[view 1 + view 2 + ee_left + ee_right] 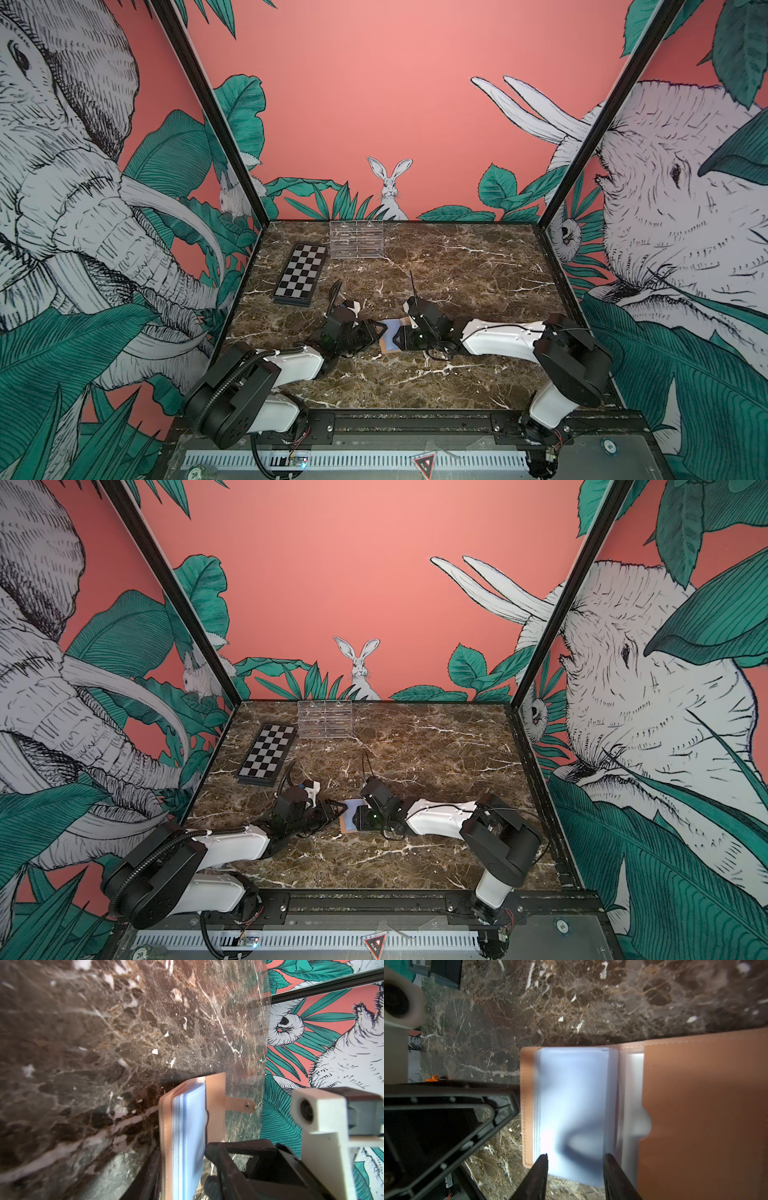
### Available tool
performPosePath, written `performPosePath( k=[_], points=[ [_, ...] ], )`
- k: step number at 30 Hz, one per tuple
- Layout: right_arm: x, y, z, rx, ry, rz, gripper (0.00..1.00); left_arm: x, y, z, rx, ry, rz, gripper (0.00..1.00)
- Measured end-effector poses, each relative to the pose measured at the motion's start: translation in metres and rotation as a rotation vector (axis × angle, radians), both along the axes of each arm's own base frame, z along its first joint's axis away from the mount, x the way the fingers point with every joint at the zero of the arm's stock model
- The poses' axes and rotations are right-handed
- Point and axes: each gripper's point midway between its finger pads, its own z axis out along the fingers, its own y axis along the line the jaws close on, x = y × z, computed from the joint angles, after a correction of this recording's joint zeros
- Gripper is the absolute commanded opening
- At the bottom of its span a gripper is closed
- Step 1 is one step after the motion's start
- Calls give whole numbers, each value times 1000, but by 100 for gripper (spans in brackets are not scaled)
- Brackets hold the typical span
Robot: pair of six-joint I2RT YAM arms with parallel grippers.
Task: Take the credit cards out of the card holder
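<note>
Right pincer (575, 1159): your fingers are spread, tips over the stack of clear sleeves (571, 1095), one near each side edge. Nothing pinched that I can see.

Left pincer (182, 1157): one finger on each side of the holder's cover and sleeve stack, seen edge-on in your left wrist view. Can't tell whether it's clamping or only bracketing.

Card holder (388, 344) lies open on the table (457, 270), front-centre, directly between the two pincers in both top views. Snap tab (241, 1105) sticks out to the side.

Credit cards (634, 1076): only one whitish edge shows, tucked in the tan pocket beside the sleeves. Sleeves look pale blue, contents too blurred to call.

Chequered board (300, 274) and clear rack (356, 239) sit close together at the back left.
</note>
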Motion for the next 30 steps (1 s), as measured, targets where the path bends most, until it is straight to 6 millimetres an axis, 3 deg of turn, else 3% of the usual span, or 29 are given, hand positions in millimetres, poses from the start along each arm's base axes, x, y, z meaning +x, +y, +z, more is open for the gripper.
performPosePath(
  k=[8,14,30],
  points=[
    [13,-13,0,-20,-12,-30,43,-4,3,-11,5,18,3,45],
    [14,-13,-19,-47,16,-24,37,-4,3,-11,0,14,5,44],
    [16,-5,-19,0,19,-32,36,4,-3,4,-51,-42,11,18]
  ],
)
